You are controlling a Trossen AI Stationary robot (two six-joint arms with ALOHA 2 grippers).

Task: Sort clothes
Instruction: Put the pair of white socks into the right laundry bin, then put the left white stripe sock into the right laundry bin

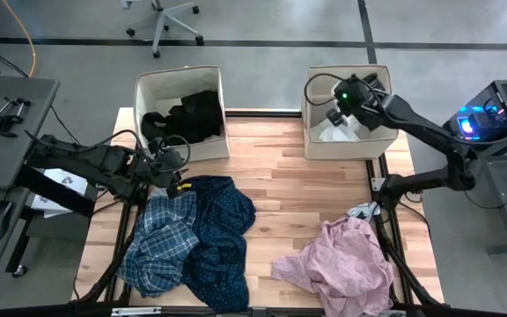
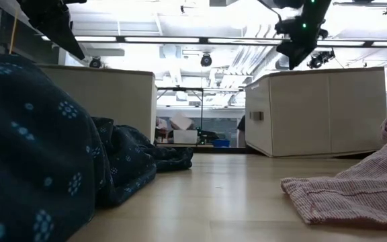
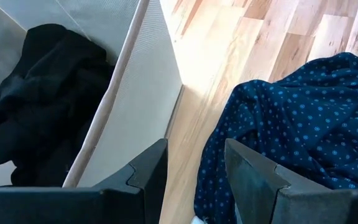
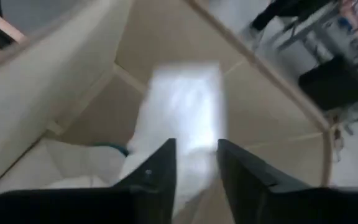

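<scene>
Hovering over the far right box (image 1: 385, 141), the right gripper (image 4: 194, 158) stands parted and empty, white fabric (image 4: 188, 102) lying just beneath it.

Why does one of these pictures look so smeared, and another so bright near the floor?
Right wrist view: motion blur smears the white cloth and box wall. Left wrist view: glare washes out the wooden table beside the box. Low view: the nearest navy shirt is out of focus.

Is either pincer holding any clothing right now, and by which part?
No. Left pincer is open over the table; right pincer is open above the right box, gripping nothing.
</scene>
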